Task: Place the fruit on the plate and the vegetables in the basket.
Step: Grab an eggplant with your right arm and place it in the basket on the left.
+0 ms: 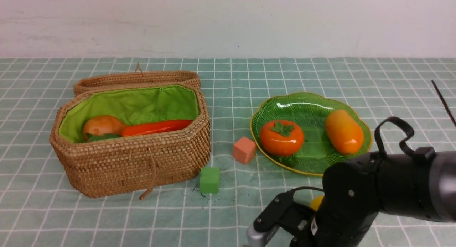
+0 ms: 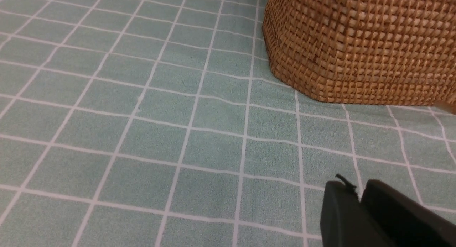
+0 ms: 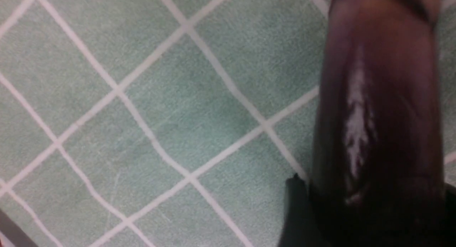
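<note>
Front view: tan wicker basket [image 1: 131,161], green-lined, holds brownish onion [image 1: 102,125] and red chili [image 1: 156,127]. Green glass plate [image 1: 313,108] carries persimmon [image 1: 281,137] and mango [image 1: 344,131].

Right wrist view only: dark glossy purple eggplant [image 3: 377,108] between right gripper's [image 3: 370,204] jaws.

Left wrist view only: left gripper [image 2: 359,200] pinched together, empty, near basket wall.
</note>
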